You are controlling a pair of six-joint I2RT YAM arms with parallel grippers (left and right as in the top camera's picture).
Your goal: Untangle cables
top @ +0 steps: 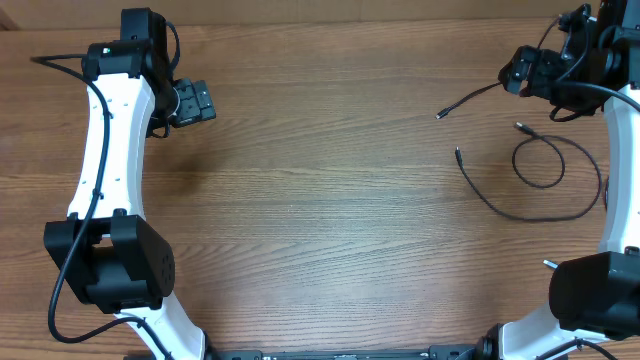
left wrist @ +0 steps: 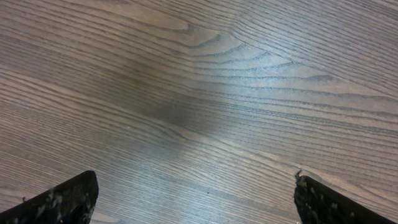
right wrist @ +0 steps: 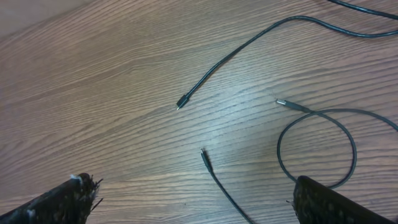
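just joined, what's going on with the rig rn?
Cable untangling, but neither arm holds anything right now. The left gripper is open over bare table, far from the work. The right gripper is open above the cables, which lie loose on the right side; one curls into a loop with a silver-tipped end.

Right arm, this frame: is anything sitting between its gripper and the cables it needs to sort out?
Nothing visible does. The right gripper hangs open high above the cables, which lie loose on the table. Only bare wood shows between it and them. The left gripper is far off at the other side, open over bare wood.
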